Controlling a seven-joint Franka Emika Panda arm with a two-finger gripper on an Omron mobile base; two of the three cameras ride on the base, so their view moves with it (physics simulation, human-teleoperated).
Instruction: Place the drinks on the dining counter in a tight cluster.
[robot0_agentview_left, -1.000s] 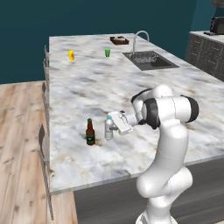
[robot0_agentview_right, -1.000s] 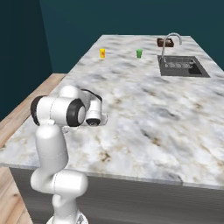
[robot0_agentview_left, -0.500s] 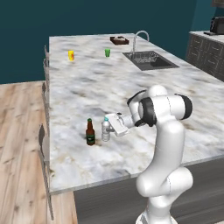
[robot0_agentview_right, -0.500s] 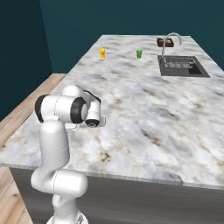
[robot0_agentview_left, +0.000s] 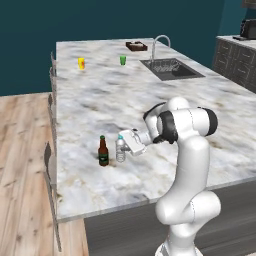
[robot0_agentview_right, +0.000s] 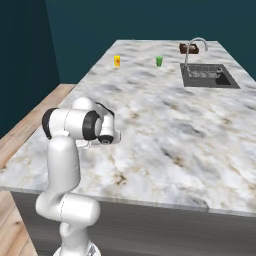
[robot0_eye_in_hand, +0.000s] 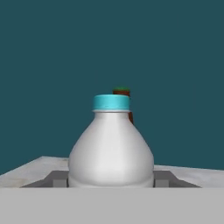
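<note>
While gripped, the water bottle (robot0_agentview_left: 120, 148) stands upright.

The left base view looks from behind and left of the arm (robot0_agentview_left: 182, 150), forward and down over the desk (robot0_agentview_left: 100, 100), with the arm rising at 5 o'clock and the sink (robot0_agentview_left: 172, 69) far off toward 1 o'clock. The right base view looks the same way from behind and right, with the arm at 8 o'clock. Both share the desk top, the sink, the yellow cup (robot0_agentview_right: 117, 60) and the green cup (robot0_agentview_right: 159, 61). The hand view sits level and very close behind the water bottle (robot0_eye_in_hand: 111, 144), facing the teal wall (robot0_eye_in_hand: 109, 43), the beer bottle (robot0_eye_in_hand: 123, 94) peeking past the cap at 12 o'clock.
</note>
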